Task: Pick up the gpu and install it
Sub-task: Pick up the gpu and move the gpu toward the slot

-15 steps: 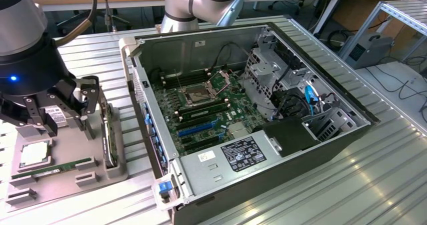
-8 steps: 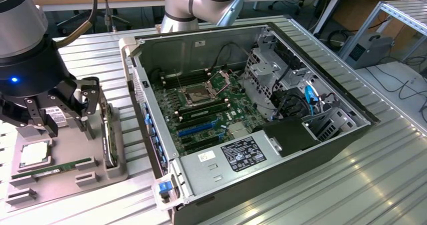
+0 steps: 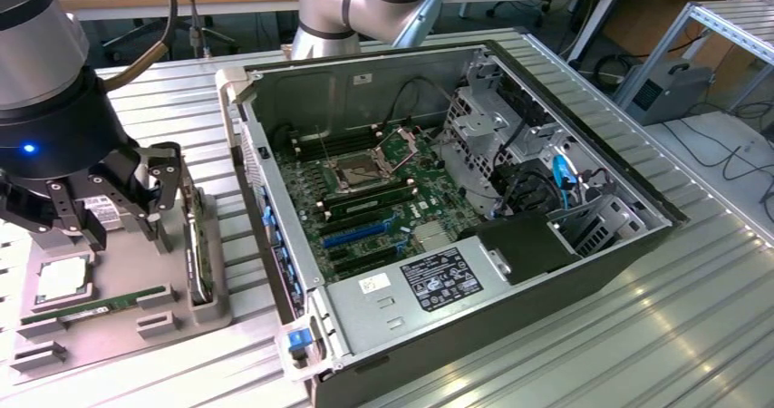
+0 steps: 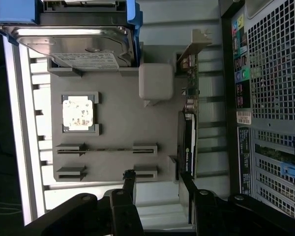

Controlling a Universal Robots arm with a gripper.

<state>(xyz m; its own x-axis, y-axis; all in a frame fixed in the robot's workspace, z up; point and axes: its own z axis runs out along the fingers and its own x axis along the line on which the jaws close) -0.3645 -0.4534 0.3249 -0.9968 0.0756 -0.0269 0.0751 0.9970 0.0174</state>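
Black gripper (image 3: 121, 218) (image 4: 157, 177), released and empty, jaws spread, above the grey moulded parts tray (image 3: 181, 315) (image 4: 113, 98) on the ribbed metal bench (image 3: 677, 335). The gpu (image 3: 191, 263) (image 4: 189, 142), a thin dark expansion card with a silvery bracket, stands on edge along the tray edge nearest the open black computer case (image 3: 581, 272) (image 4: 265, 98), near one finger. Elsewhere in the tray: a boxy silver hard drive (image 4: 78, 49), a square silver processor (image 3: 61, 281) (image 4: 77, 112) and a narrow green memory stick (image 3: 97, 306).

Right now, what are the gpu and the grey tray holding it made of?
The gpu: dark matte cover, likely plastic, on a green circuit board, with a shiny, metal-looking bracket. The tray: even grey, dull, no glints, so probably plastic.
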